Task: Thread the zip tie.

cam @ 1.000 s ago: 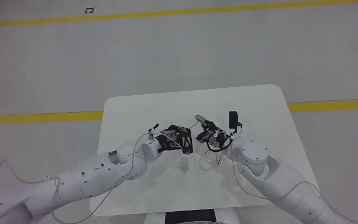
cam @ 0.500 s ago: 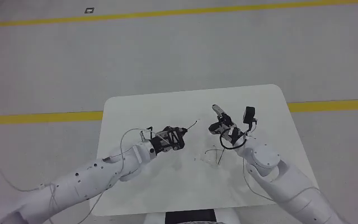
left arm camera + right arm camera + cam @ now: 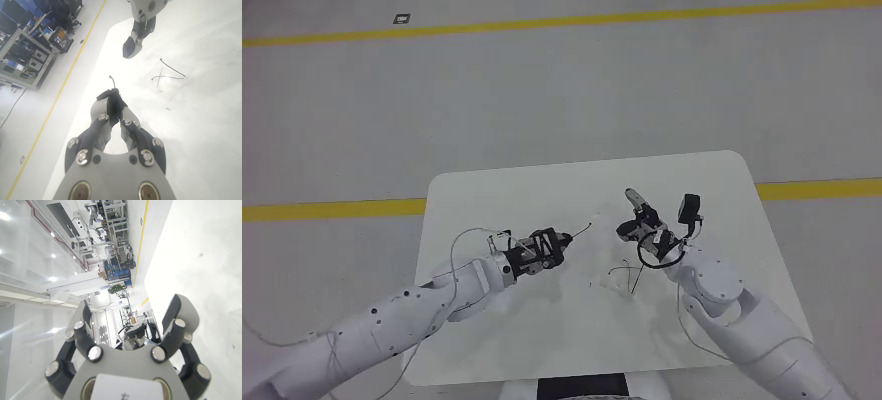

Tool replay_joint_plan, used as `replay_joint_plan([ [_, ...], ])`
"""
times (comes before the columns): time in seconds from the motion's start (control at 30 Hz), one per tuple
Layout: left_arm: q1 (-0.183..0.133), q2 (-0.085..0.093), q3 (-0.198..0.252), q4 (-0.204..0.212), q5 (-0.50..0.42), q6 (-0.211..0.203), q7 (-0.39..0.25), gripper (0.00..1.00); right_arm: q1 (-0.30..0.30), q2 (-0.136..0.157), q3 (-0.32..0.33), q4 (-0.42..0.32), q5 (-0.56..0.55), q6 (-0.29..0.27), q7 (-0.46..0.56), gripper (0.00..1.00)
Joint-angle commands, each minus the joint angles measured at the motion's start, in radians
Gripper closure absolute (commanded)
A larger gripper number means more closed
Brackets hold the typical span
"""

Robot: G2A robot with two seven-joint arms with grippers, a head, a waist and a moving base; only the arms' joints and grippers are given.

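Left gripper [image 3: 115, 94]: pads pressed together, pinching a thin black zip tie [image 3: 113, 83] above the white table [image 3: 572, 340].
Zip tie: a short end with a small knob at its tip sticks out past the pads; the rest is hidden between them.
Right gripper [image 3: 130, 308]: fingers spread, nothing between them, held near the left one but apart from it.
Spare zip ties [image 3: 171, 69]: lying on a clear plastic bag [image 3: 175, 89] on the table.
Done: one tie picked up and held.
Left: no loop shows, so the threading itself seems not yet begun.
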State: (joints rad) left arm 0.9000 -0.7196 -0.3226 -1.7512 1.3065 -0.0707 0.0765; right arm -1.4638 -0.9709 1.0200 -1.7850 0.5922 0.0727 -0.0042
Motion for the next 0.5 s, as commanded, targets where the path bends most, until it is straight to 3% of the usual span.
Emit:
replay_joint_plan([
  [0.0, 0.01, -0.003, -0.008, 0.009, -0.043, 0.002, 0.008, 1.0, 0.0, 0.0, 0.0, 0.0, 0.0, 0.0, 0.0, 0.0],
  [0.13, 0.037, -0.014, -0.048, 0.062, -0.224, -0.014, 0.094, 1.0, 0.0, 0.0, 0.0, 0.0, 0.0, 0.0, 0.0, 0.0],
  [0.23, 0.049, -0.019, -0.062, 0.094, -0.28, -0.04, 0.091, 1.0, 0.0, 0.0, 0.0, 0.0, 0.0, 0.0, 0.0, 0.0],
  [0.37, 0.074, -0.027, -0.086, 0.132, -0.425, -0.144, 0.18, 1.0, 0.0, 0.0, 0.0, 0.0, 0.0, 0.0, 0.0, 0.0],
  [0.47, 0.084, -0.033, -0.099, 0.173, -0.483, -0.233, 0.233, 1.0, 0.0, 0.0, 0.0, 0.0, 0.0, 0.0, 0.0, 0.0],
])
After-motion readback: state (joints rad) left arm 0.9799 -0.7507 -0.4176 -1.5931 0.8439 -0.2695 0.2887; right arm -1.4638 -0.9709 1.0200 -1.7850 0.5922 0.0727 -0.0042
